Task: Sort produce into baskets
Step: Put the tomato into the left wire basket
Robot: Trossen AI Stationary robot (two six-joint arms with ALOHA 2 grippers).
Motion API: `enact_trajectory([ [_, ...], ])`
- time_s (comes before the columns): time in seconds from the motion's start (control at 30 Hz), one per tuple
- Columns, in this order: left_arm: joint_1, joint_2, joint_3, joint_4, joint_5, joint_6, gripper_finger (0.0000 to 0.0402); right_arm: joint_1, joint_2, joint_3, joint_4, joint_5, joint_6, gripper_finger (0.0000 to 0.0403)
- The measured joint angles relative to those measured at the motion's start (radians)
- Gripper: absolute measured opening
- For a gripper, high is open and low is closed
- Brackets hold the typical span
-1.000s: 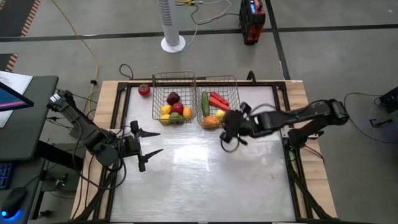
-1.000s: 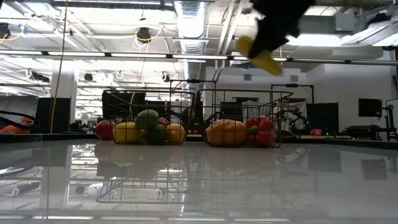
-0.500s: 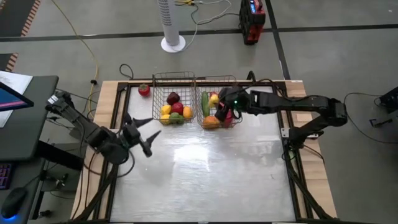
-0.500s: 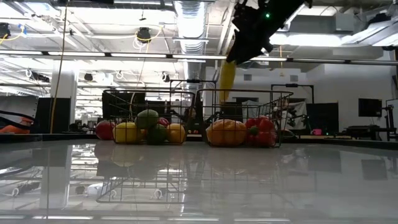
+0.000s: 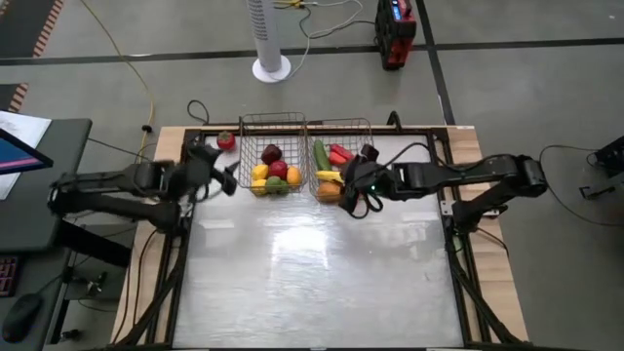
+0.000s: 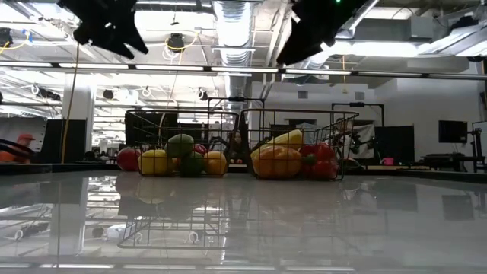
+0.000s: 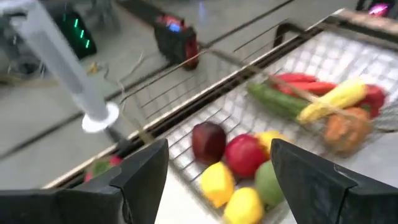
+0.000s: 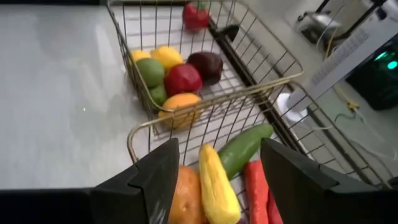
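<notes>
Two grey wire baskets stand side by side at the table's far edge. The left basket (image 5: 272,116) holds apples, lemons, a lime and an orange. The right basket (image 5: 341,121) holds a cucumber (image 5: 321,156), red pieces, an orange piece and a long yellow piece (image 5: 330,176), which lies on top of the orange piece, also in the right wrist view (image 8: 217,180). A red piece (image 5: 225,141) lies on the table left of the left basket. My right gripper (image 5: 353,190) hangs open and empty above the right basket's near edge. My left gripper (image 5: 222,179) is open and empty, near the left basket's left side.
The near and middle parts of the shiny table (image 5: 312,273) carry no objects. A white fan pole (image 5: 270,39) and a red-black box (image 5: 396,29) stand on the floor beyond the far edge. A monitor (image 5: 19,146) stands left of the table.
My right gripper has carried the long yellGow piece a short way over the right basket. The piece has left it and now lies in that basket. The gripper has drawn back a little. My left gripper has gone toward the far edge, up to the left basket.
</notes>
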Motion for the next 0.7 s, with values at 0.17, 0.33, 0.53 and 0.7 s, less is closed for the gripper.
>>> enact_trajectory([
  [0.17, 0.264, -0.006, 0.024, -0.018, 0.246, 0.077, 0.027, 0.071, -0.006, 0.0, -0.001, 0.052, 0.008, 0.0253],
  [0.33, 0.461, 0.089, 0.025, -0.036, 0.407, 0.168, 0.027, 0.124, -0.007, 0.0, -0.002, 0.104, 0.01, 0.0253],
  [0.53, 0.634, 0.225, 0.025, -0.048, 0.486, 0.272, 0.027, 0.135, -0.013, -0.027, -0.004, 0.107, 0.013, 0.0253],
  [0.7, 0.764, 0.285, 0.026, -0.051, 0.536, 0.309, 0.027, 0.126, -0.055, -0.124, 0.05, 0.11, 0.008, 0.0253],
])
